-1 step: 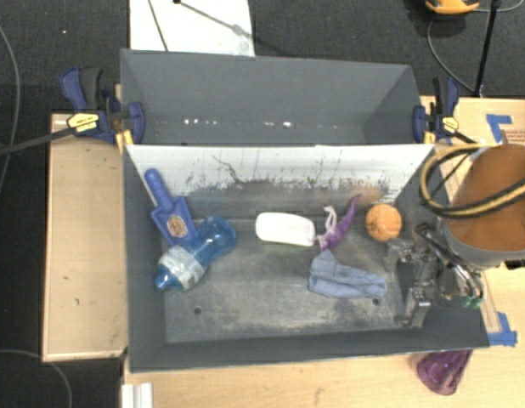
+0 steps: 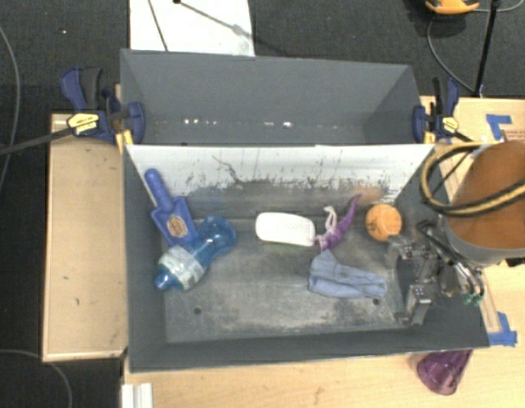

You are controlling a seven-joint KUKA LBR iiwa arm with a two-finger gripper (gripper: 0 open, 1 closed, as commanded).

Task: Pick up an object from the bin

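Observation:
My gripper hangs at the bin's right side, low over the floor near the right wall. Nothing shows between its fingers. A crumpled blue-grey cloth lies just to its left. An orange ball rests behind it, near the back right. A thin purple piece with a white cord lies beside the ball, above the cloth.
A white oval object lies at the middle back. At the left lie a clear blue bottle and a blue-handled tool. The front middle floor of the bin is bare grey metal.

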